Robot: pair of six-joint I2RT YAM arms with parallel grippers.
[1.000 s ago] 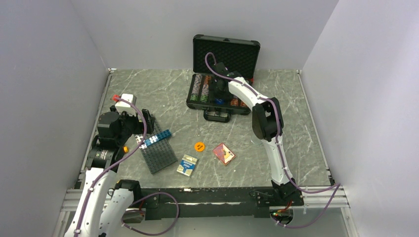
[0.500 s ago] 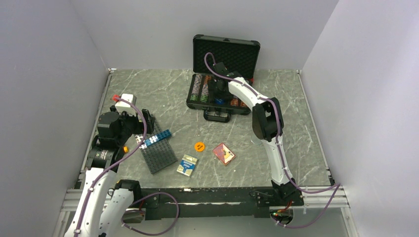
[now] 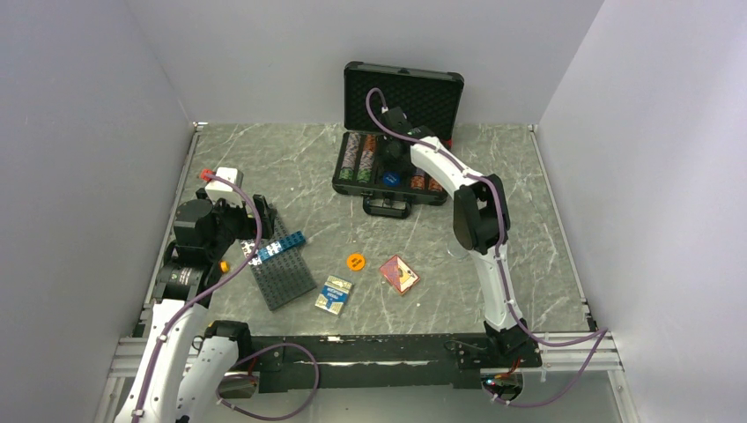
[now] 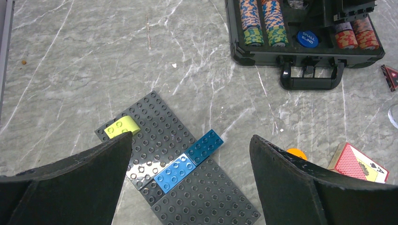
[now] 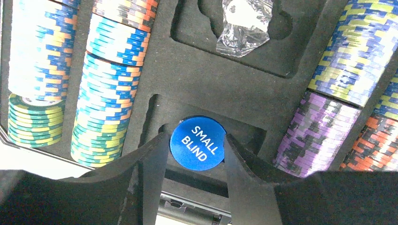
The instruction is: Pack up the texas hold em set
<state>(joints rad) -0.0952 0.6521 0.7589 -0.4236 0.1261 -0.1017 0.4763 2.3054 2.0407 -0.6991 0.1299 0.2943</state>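
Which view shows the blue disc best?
Right wrist: the blue disc is large, its SMALL BLIND lettering sharp. Left wrist shows it small in the case; top external shows only a blue speck.

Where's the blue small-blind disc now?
Right wrist view: the blue disc lies in the case's middle foam slot, between chip rows, framed by the right gripper.

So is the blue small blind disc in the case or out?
In. The blue disc lies flat in a foam pocket of the case, between the chip rows.
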